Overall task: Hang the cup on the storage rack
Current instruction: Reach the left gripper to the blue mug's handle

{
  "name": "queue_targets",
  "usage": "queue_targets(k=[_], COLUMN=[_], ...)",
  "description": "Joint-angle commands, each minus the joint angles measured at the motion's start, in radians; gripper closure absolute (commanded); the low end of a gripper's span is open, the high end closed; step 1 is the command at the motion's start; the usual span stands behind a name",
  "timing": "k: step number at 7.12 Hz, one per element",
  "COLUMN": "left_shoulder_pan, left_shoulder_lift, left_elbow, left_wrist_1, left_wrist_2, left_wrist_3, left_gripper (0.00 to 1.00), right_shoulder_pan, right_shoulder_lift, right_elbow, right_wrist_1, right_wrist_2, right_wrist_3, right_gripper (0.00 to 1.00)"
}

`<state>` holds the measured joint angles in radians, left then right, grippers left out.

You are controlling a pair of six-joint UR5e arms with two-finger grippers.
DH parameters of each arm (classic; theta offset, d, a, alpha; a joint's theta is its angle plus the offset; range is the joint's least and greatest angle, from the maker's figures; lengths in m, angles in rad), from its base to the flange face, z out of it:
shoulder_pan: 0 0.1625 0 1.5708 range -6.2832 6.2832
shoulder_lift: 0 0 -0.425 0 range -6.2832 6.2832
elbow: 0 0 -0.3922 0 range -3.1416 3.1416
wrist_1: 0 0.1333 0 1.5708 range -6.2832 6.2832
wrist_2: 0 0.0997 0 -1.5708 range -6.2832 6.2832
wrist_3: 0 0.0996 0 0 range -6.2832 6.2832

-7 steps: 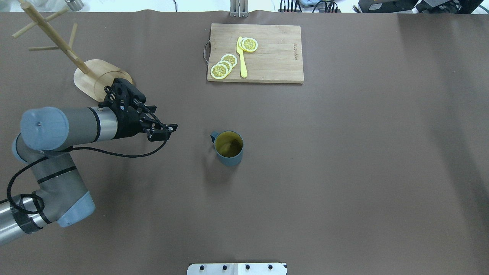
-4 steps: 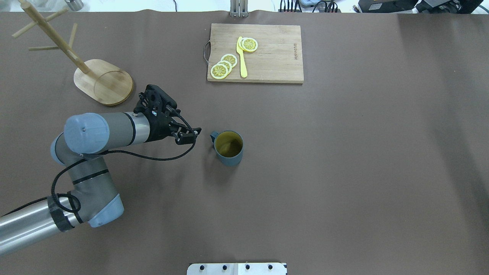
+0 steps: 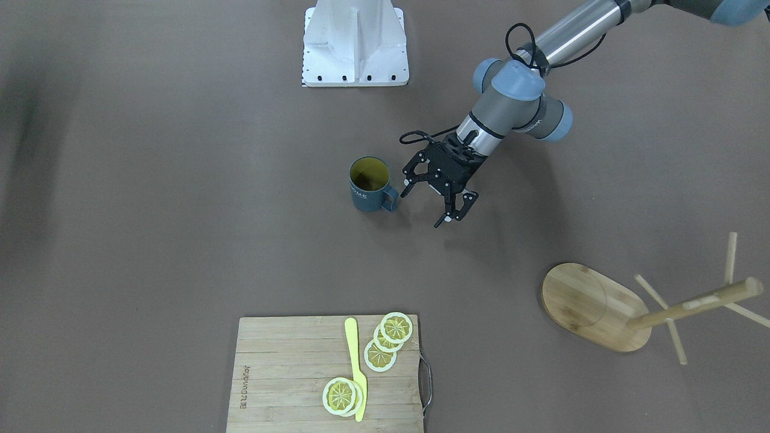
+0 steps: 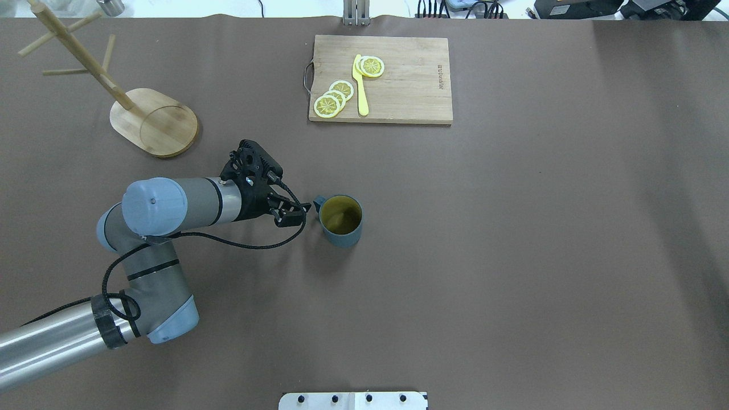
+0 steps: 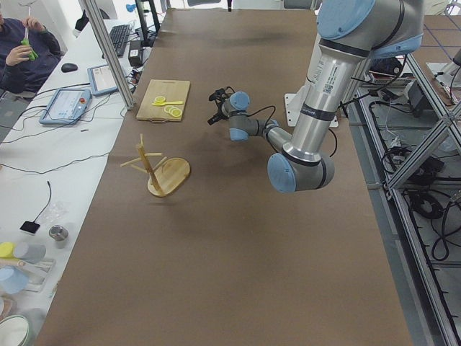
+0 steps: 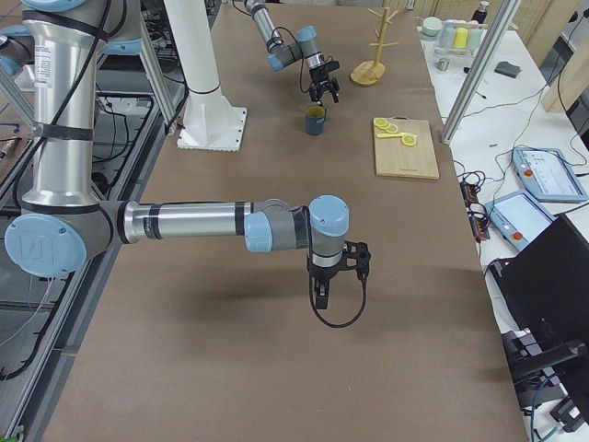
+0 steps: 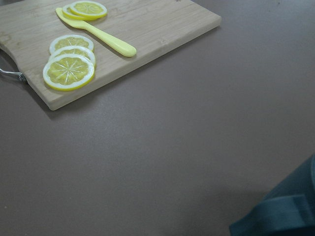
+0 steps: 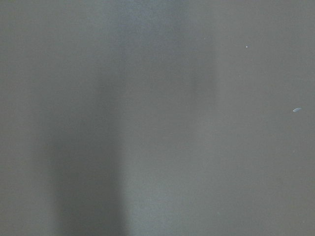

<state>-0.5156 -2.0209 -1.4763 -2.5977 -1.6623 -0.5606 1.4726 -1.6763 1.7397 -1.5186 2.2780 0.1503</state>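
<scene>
Even, soft light (right wrist view featureless)

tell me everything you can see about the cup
The cup is a dark teal-blue cylindrical mug with a matte look, a yellow inside that appears empty, and white lettering on its side. It stands upright, mouth up, on the brown table. Its squarish loop handle points to the robot's left, toward the open left gripper. The gripper's nearer finger is close beside the handle; I cannot tell whether they touch.
</scene>
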Motion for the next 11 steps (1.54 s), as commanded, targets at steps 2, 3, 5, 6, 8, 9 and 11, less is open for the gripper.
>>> queue_targets(k=[2, 3, 5, 6, 8, 9, 11], left_shoulder_pan=[0.034, 0.04, 0.043, 0.051, 0.052, 0.052, 0.052], left_shoulder_lift=[-0.009, -0.01, -0.015, -0.015, -0.03, -0.044, -0.051], left_elbow=[0.016, 0.019, 0.017, 0.017, 0.022, 0.03, 0.033], left_wrist_1=[0.001, 0.001, 0.001, 0.001, 0.001, 0.001, -0.001], left_wrist_2=[0.001, 0.001, 0.001, 0.001, 0.001, 0.003, 0.003], left_wrist_3=[0.005, 0.001, -0.004, -0.004, -0.004, -0.005, -0.005], left_gripper=[0.03, 0.05, 0.16, 0.19, 0.2, 0.22, 0.27], right_shoulder_pan=[0.0, 0.0, 0.0, 0.0, 0.0, 0.0, 0.0], right_shoulder_lift=[0.003, 0.001, 0.001, 0.001, 0.001, 0.001, 0.003], right_elbow=[0.0, 0.001, 0.001, 0.001, 0.003, 0.003, 0.001], right_wrist_1=[0.0, 0.0, 0.0, 0.0, 0.0, 0.0, 0.002], right_wrist_2=[0.0, 0.002, 0.002, 0.002, 0.002, 0.002, 0.002], right_wrist_3=[0.002, 0.002, 0.002, 0.002, 0.002, 0.002, 0.002], right_gripper=[0.0, 0.0, 0.0, 0.0, 0.0, 0.0, 0.0])
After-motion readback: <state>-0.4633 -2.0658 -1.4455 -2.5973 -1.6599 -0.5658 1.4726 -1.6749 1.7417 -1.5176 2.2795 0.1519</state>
